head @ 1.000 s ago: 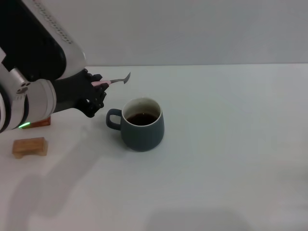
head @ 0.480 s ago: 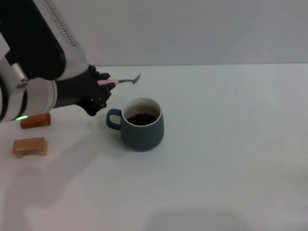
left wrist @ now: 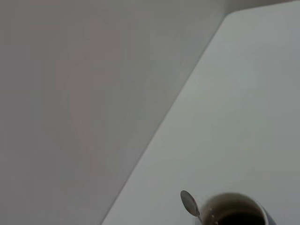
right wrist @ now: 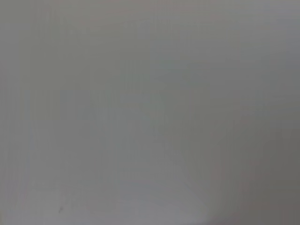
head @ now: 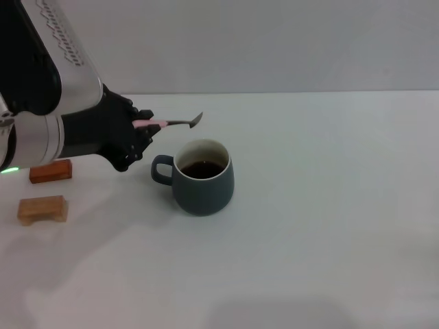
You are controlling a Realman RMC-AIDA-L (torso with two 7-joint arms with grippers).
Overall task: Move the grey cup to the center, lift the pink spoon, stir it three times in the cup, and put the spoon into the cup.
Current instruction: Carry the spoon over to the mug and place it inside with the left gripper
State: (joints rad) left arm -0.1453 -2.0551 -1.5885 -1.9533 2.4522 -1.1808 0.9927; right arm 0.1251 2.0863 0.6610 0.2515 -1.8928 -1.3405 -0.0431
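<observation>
The white table (head: 329, 205) carries a rounded dark blue-grey ceramic mug (head: 203, 179) of dark liquid near its middle, its handle pointing left. Left of the mug and above it, the black left gripper (head: 140, 130) is clenched on the pale pink handle of a slim metal-bowled spoon (head: 171, 123), held level in the air, its bowl pointing right, just beyond the mug's far-left rim. Far left lie a reddish-brown block (head: 50, 171) and, nearer, a light wooden block (head: 42, 208).

— Left arm? Reaching in from the left side in the head view, black left gripper (head: 140, 127) raised above the bench, pointing right.
— Jaws? Clamped on the pale handle of the pink spoon (head: 168, 123), held about level.
— Right arm? Not seen in the head view.
</observation>
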